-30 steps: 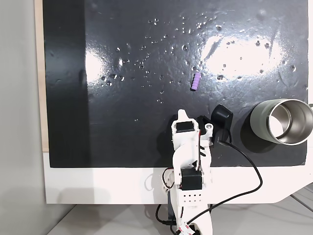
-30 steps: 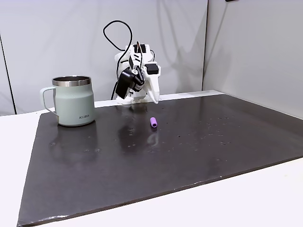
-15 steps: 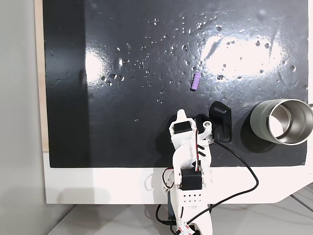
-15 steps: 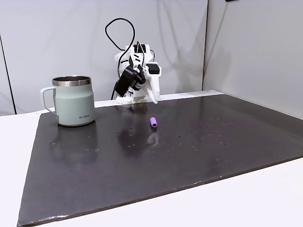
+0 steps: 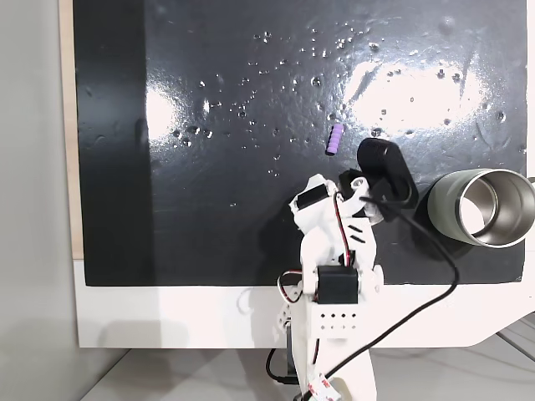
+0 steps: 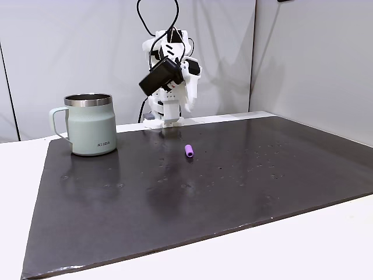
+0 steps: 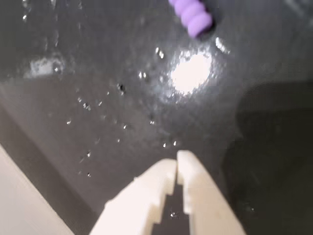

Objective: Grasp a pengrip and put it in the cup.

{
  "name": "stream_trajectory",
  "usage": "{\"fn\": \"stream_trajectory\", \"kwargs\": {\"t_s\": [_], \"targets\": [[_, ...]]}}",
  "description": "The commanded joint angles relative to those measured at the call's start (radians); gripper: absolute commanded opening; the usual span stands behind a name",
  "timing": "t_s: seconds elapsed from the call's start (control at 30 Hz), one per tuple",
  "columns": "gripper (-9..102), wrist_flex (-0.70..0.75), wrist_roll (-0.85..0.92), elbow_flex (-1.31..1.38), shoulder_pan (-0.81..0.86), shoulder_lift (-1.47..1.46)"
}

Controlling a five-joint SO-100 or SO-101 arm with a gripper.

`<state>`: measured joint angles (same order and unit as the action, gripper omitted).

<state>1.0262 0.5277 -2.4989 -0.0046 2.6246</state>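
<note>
The pengrip [image 5: 335, 139] is a small light-purple ribbed cylinder lying free on the black mat; it also shows mid-mat [image 6: 189, 150] and at the top edge of the wrist view [image 7: 193, 14]. The grey-green cup [image 5: 485, 207] stands upright at the mat's right side in a fixed view, and at the left with its handle showing [image 6: 90, 124]. My gripper [image 7: 177, 160] is shut with nothing between its white fingers. It hangs above the mat [image 5: 322, 180], a short way short of the pengrip, and is raised near the base [image 6: 187, 105].
The black mat [image 5: 209, 184] has glossy glare patches and small specks. A white table edge [image 5: 167, 313] runs below it, where the arm's base is mounted. A black cable [image 5: 435, 292] loops from the wrist camera toward the base.
The arm has lifted and leaned forward toward the pengrip, carrying the black wrist camera up and closer to it. Pengrip and cup have not moved.
</note>
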Motion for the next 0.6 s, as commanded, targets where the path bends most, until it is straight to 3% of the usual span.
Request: {"fn": "stream_trajectory", "kwargs": {"t_s": [0.0,0.33,0.57], "targets": [[0,-0.071,0.110,0.141,0.055,-0.178],[3,-0.146,0.307,0.333,0.149,-0.557],[20,-0.163,0.449,0.319,0.140,-0.597]]}}
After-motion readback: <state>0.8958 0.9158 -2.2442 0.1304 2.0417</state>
